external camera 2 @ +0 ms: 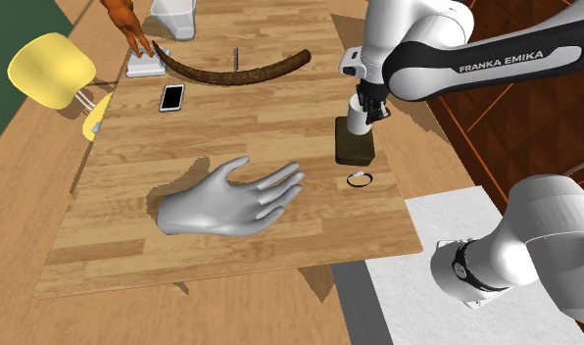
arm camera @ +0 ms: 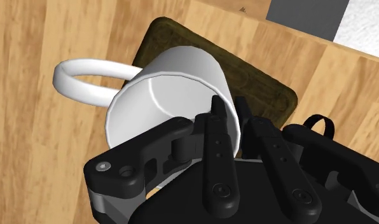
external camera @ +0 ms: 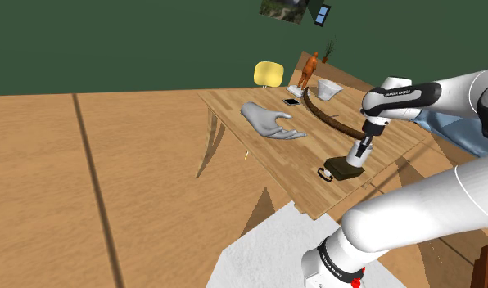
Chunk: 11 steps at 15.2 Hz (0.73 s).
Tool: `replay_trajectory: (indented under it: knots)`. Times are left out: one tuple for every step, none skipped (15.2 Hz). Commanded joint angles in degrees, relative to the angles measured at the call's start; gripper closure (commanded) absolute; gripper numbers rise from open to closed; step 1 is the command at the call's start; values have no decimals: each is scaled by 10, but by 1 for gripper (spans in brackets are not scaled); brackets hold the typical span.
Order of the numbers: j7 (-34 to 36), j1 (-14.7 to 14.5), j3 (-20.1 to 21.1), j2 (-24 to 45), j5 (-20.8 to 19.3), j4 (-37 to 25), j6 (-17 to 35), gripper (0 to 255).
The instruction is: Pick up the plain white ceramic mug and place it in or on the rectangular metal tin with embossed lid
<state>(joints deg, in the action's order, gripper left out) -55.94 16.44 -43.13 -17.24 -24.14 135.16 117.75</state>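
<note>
Gripper [arm camera: 229,105] fingers are clamped on the rim of the white mug [arm camera: 168,89], one inside and one outside. The mug sits directly over the dark rectangular tin [external camera 2: 355,148], at the table's [external camera 2: 231,250] right edge in the second exterior view. Can't tell whether they touch.

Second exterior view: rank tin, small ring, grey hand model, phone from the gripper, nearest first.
1. Tin, under the gripper and its mug.
2. Small ring, beside the tin.
3. Grey hand model, mid-table.
4. Phone, upper left of the table.
</note>
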Motion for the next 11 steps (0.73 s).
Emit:
replay_trajectory:
  knots:
    - [1,-1,-4,6,0,9,15,255]
    - [1,-1,-4,6,0,9,15,255]
    - [1,-1,-4,6,0,9,15,255]
    - [1,-1,-4,6,0,9,15,255]
    - [1,-1,-4,6,0,9,15,255]
    - [1,-1,-4,6,0,9,15,255]
    - [1,-1,-4,6,0,9,15,255]
    - [1,-1,-4,6,0,9,15,255]
    - [1,-1,-4,6,0,9,15,0]
    - [1,-1,-4,6,0,9,15,0]
    - [1,-1,-4,6,0,9,15,0]
